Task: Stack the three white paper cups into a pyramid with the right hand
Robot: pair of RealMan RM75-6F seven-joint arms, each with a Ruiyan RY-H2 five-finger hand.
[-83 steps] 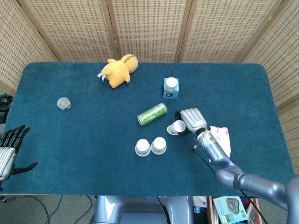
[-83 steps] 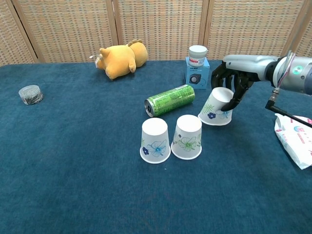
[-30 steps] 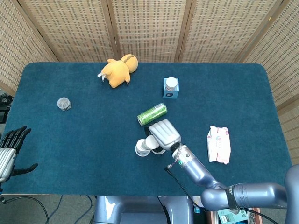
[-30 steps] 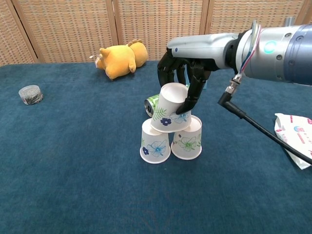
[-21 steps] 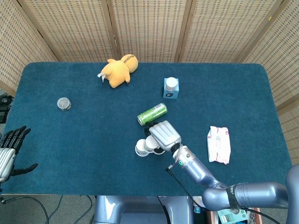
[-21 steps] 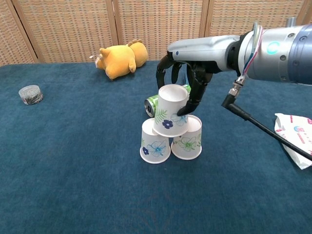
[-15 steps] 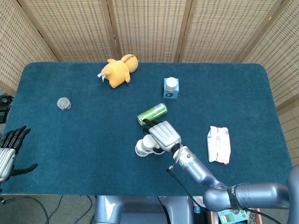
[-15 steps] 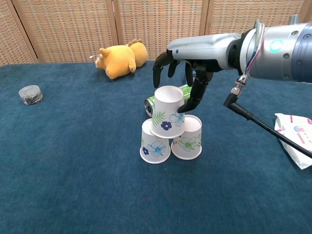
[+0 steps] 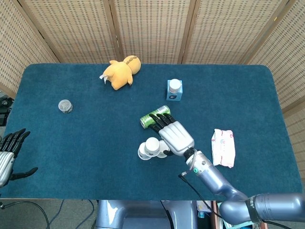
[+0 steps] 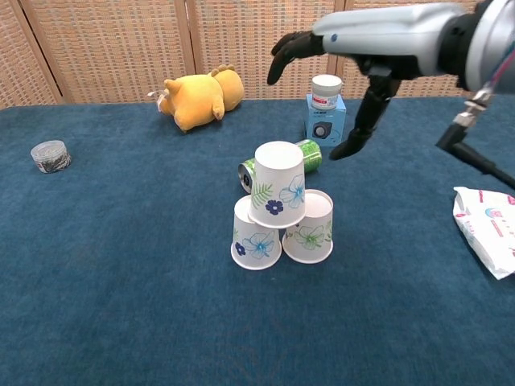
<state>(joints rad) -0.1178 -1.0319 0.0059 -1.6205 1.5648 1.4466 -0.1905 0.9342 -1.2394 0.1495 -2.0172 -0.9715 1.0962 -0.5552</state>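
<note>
Three white paper cups with flower prints stand upside down as a pyramid. The top cup (image 10: 278, 186) (image 9: 152, 145) rests across the lower left cup (image 10: 256, 240) and the lower right cup (image 10: 311, 233). My right hand (image 10: 354, 56) (image 9: 175, 136) hovers above and to the right of the stack, fingers spread, touching nothing. In the head view it covers part of the lower right cup. My left hand (image 9: 9, 153) hovers open over the table's left front corner, away from the cups.
A green can (image 10: 309, 153) lies just behind the stack. A blue box with a white jar (image 10: 326, 109) stands further back. A yellow plush toy (image 10: 198, 96) is at the back left, a small round tin (image 10: 50, 155) far left, a wipes packet (image 10: 488, 230) at the right.
My right hand has let go of the top cup and risen up and to the right, fingers spreading. The top cup stays on the two lower cups.
</note>
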